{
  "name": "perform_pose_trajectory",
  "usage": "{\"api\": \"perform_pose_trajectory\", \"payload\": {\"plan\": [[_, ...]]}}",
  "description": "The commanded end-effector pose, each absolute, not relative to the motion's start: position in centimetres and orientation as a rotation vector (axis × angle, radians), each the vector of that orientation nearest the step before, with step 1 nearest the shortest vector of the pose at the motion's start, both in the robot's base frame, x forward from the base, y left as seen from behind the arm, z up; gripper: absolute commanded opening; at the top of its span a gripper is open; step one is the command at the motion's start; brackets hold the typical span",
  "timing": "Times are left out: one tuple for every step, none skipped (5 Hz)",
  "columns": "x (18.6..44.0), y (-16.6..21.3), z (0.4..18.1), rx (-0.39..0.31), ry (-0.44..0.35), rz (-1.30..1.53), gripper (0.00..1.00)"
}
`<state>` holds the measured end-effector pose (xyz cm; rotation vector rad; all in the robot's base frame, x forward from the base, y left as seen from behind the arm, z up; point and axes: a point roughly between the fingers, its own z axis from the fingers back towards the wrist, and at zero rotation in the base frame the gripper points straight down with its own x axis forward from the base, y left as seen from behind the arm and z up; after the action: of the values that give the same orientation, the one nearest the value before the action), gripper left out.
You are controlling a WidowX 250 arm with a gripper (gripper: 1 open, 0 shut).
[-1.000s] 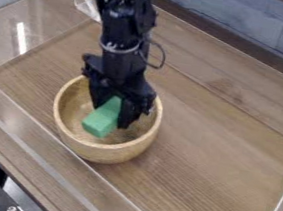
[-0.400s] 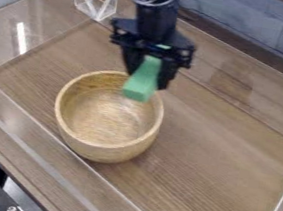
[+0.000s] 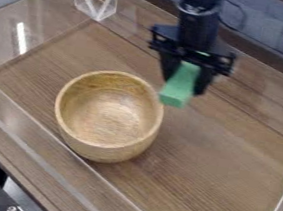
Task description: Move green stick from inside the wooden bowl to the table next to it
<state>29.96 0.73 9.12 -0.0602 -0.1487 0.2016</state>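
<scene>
My black gripper (image 3: 187, 76) points straight down, shut on the green stick (image 3: 179, 88), which hangs tilted in the air above the table (image 3: 230, 162). The stick is outside the wooden bowl (image 3: 107, 115), up and to the right of its rim. The bowl sits on the tabletop at the left of centre with nothing inside it. The stick's upper end is hidden between the fingers.
Clear acrylic walls (image 3: 14, 32) border the table on all sides. A clear folded piece (image 3: 93, 1) stands at the back left corner. Bare wood-grain tabletop lies to the right of the bowl, under and beyond the gripper.
The gripper lifted the green stick up out of the bowl and carried it to the right and toward the back; the bowl now holds nothing and has not moved.
</scene>
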Motion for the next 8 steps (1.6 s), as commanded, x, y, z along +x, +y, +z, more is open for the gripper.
{"api": "perform_pose_trajectory", "payload": {"plan": [[30.2,4.1,10.2,-0.043,-0.212,0.201,0.00],[30.5,1.5,9.6,-0.054,-0.212,0.174,0.00],[30.6,-1.2,8.9,-0.062,-0.211,0.144,0.00],[31.3,-0.3,8.4,-0.048,-0.232,0.149,0.00],[31.5,1.0,8.2,-0.032,-0.245,0.150,0.00],[31.7,2.8,8.2,-0.013,-0.256,0.167,0.00],[32.3,3.2,7.7,-0.007,-0.264,0.165,0.00],[32.7,3.3,7.7,-0.011,-0.260,0.172,1.00]]}}
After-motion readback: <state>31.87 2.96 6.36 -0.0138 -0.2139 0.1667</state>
